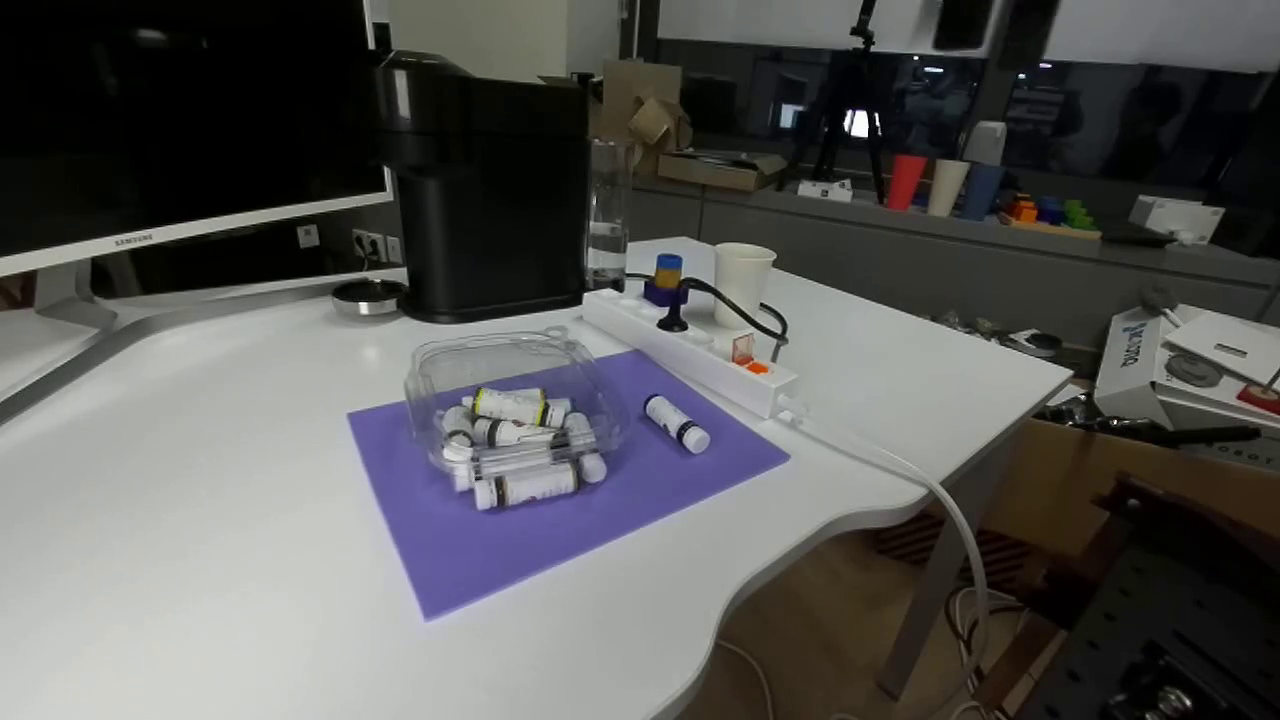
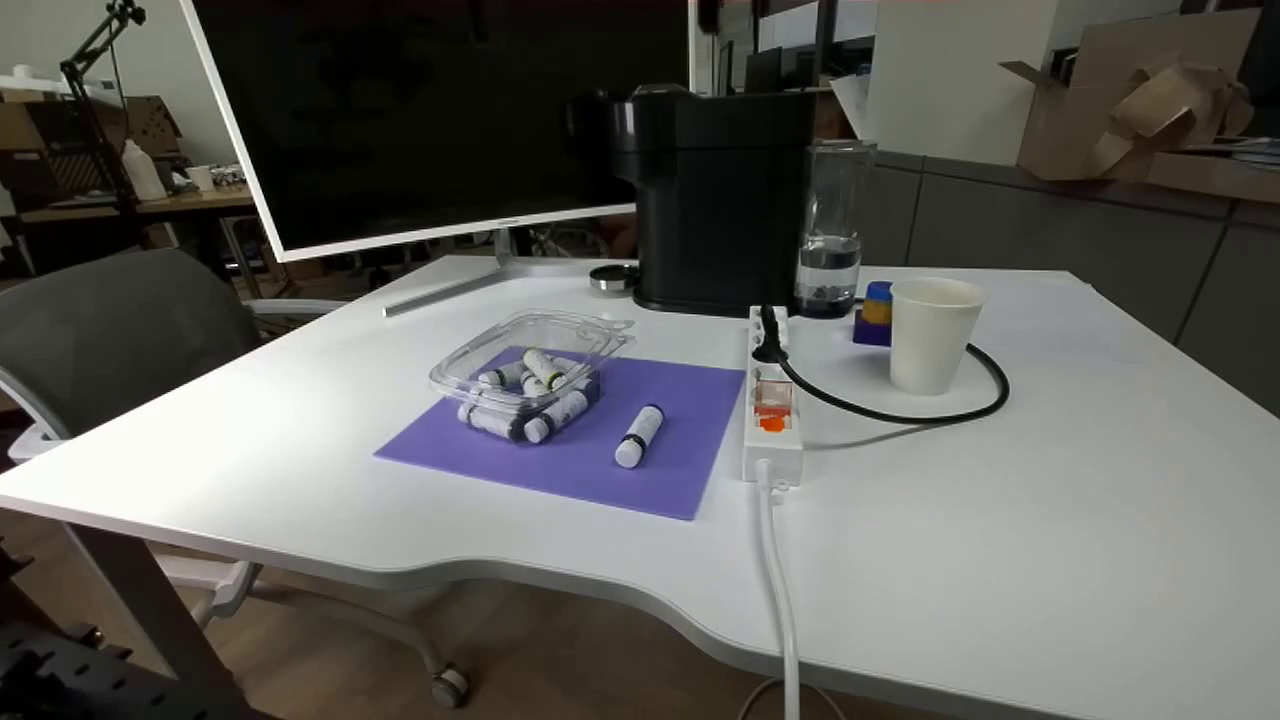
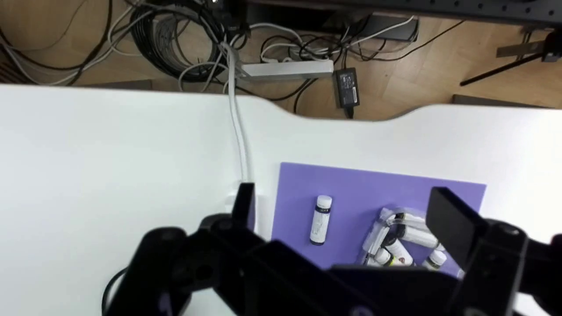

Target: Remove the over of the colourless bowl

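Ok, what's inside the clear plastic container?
White-capped vials, piled up, with a yellow-banded vial on top, show through the clear plastic container. Those underneath are partly covered, so I can't count them all.

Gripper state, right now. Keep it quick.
Gripper: open, jaws standing wide apart in the wrist view, holding nothing.

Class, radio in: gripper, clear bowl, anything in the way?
Gripper open, nothing held. Clear bowl on purple mat, whether covered unclear. White tube beside it, possible obstacle.
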`<action>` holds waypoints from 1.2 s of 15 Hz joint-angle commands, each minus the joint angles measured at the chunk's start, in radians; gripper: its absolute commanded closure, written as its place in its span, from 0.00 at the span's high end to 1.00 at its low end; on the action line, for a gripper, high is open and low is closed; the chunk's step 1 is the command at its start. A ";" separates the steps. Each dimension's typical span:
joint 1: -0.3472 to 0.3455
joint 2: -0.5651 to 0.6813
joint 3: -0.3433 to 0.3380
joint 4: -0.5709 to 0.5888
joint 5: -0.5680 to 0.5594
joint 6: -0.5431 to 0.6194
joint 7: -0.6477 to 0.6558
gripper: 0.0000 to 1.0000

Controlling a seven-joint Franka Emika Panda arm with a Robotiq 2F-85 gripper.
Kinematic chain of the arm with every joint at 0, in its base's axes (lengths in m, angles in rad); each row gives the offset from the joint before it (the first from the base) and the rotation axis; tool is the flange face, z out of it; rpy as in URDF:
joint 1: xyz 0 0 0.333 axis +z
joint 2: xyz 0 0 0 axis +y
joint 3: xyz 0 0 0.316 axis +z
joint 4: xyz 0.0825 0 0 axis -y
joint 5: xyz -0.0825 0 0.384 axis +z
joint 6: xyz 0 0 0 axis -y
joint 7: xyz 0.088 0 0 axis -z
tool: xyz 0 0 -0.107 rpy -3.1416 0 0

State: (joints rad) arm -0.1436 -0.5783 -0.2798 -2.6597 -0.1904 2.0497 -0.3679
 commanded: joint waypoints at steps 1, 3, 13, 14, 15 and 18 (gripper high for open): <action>0.058 0.203 0.030 0.072 0.058 0.145 0.009 1.00; 0.091 0.308 0.045 0.112 0.096 0.224 -0.023 1.00; 0.093 0.608 0.141 0.282 0.181 0.433 -0.046 1.00; 0.091 0.615 0.142 0.289 0.184 0.433 -0.046 1.00; 0.091 0.616 0.142 0.292 0.185 0.433 -0.046 1.00; 0.079 0.701 0.147 0.360 0.184 0.378 -0.048 1.00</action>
State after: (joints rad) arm -0.0355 0.0472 -0.1581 -2.3674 -0.0076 2.4750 -0.4156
